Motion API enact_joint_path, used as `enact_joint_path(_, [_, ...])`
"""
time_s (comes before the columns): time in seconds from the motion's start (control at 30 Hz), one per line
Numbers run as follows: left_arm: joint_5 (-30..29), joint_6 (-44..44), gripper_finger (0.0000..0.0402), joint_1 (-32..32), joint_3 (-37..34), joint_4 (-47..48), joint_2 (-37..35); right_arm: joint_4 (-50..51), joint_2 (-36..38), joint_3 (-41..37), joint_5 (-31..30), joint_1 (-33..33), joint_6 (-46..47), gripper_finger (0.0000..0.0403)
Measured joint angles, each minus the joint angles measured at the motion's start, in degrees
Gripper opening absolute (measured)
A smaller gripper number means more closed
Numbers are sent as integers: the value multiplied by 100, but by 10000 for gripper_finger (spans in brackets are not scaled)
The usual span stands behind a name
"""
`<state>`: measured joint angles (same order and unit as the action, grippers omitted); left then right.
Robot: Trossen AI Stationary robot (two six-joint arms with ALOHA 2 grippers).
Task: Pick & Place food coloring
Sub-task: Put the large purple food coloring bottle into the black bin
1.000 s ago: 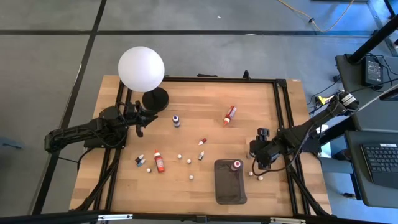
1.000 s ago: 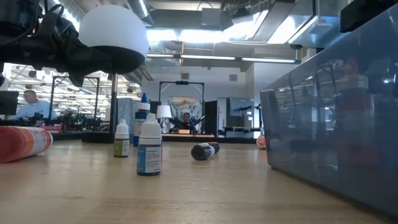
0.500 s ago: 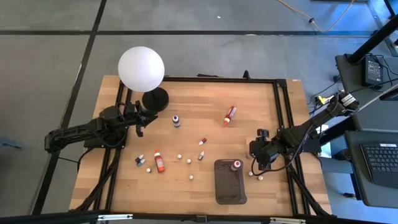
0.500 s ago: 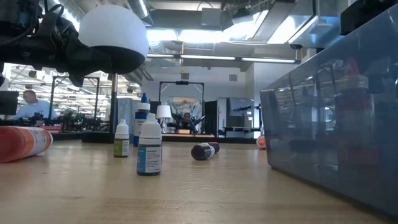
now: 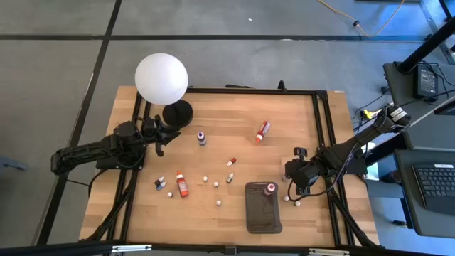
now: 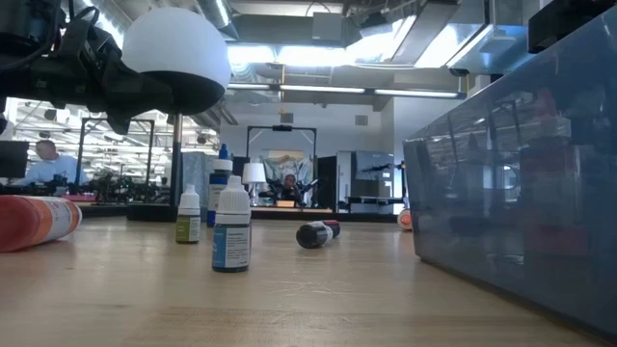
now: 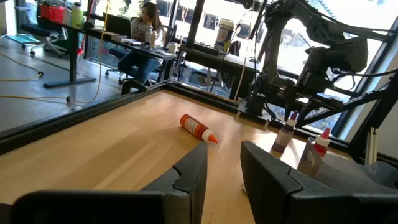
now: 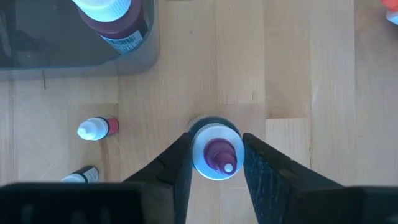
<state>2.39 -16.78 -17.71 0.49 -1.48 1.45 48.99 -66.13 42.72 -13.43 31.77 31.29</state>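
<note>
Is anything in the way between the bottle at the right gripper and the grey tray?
Nothing visible. The right gripper has its fingers on either side of an upright bottle, and only bare wood lies between it and the tray, which already holds one bottle.
</note>
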Motion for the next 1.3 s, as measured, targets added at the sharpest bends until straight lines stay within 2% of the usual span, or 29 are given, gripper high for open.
enact_joint_path(0.23, [-2,0,93,2,-2,0,2,208,0,314,-32,0,-53,128])
enact_joint_path(0.43, [0,0,92,2,-2,0,2,718,2,1416,-345,0,-339,128])
enact_joint_path(0.63, [0,0,95,2,0,0,0,738,-148,2538,-651,0,-1307,127])
enact_joint_path(0.8, [0,0,94,0,0,0,0,695,-756,3084,-606,0,-1839,127])
enact_joint_path(1.07, [0,0,95,0,-2,2,2,268,-1993,3441,299,7,-2523,127])
enact_joint_path(1.3, [-1,0,93,0,-1,0,0,256,-2593,3475,149,2,-2738,127])
